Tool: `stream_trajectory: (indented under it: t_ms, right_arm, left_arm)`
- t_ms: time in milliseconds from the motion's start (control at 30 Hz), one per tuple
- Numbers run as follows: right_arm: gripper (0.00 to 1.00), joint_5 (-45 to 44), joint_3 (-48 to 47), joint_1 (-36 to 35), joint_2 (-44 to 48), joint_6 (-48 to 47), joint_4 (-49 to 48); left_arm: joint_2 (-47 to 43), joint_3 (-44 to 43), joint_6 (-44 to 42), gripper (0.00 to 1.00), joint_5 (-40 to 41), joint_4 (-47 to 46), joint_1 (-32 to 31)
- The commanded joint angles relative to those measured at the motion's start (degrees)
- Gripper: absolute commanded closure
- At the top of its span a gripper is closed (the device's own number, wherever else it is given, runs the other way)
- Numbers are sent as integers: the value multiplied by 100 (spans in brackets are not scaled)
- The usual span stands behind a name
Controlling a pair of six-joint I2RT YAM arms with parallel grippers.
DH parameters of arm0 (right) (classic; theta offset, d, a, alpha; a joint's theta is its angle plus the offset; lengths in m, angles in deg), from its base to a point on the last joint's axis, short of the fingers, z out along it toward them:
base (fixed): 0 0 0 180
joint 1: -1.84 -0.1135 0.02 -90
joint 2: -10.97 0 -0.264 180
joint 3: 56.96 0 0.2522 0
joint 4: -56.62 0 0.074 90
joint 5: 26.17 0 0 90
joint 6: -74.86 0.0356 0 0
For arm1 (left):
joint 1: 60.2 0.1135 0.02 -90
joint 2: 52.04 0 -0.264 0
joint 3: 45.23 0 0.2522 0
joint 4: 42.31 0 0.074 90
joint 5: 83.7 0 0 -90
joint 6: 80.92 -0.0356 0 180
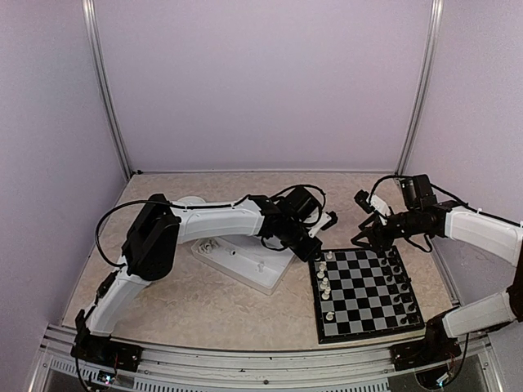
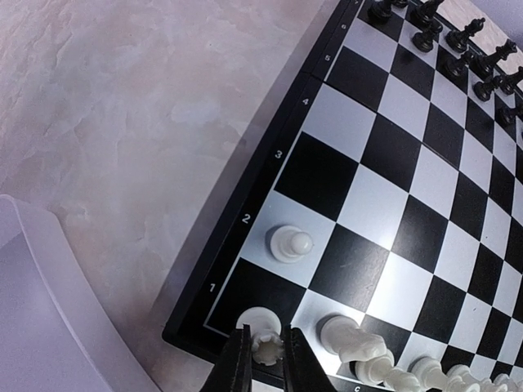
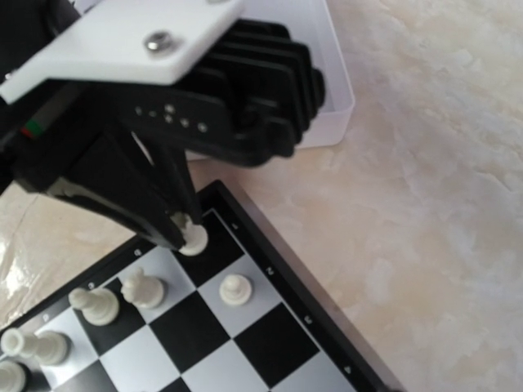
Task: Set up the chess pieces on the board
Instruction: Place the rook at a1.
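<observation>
Left arm at the board corner, right arm above the far edge

At left, a white divided plastic tray (image 1: 239,266) lies on the beige marbled tabletop (image 1: 188,314), just beside the flat black-and-grey checkered chessboard (image 1: 369,304). The left gripper (image 2: 267,347) pinches a white crenellated rook (image 2: 261,320), one black finger against each side. The rook stands upright on the black corner square beside the border numeral 1. A white pawn (image 2: 290,242) stands one square up, beside numeral 2. Further white pieces (image 2: 359,343) line the rank marked 1. The border reads 1 to 5 along this edge, and a letter c shows below the first rank. Black pieces (image 2: 470,49) fill the opposite side. At right, the right gripper (image 1: 372,237) hangs over the board's far edge, jaws spread, with nothing between them.
</observation>
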Motion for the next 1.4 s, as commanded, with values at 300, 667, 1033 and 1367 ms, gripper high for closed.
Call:
stream_trajectory:
  t_ms: [300, 667, 1033, 1367]
  right_arm:
    - [40, 125, 10, 60, -103, -43, -34]
    - [40, 149, 4, 60, -111, -52, -31]
    - [40, 176, -4, 60, -77, -34, 0]
    - [40, 127, -18, 60, -67, -60, -2]
  left_arm:
    - [236, -268, -6, 84, -120, 3, -32]
    - [280, -333, 21, 83, -180, 2, -27]
    - [-177, -331, -24, 67, 194, 225, -27]
    - [-2157, 931, -37, 64, 1524, 1377, 84]
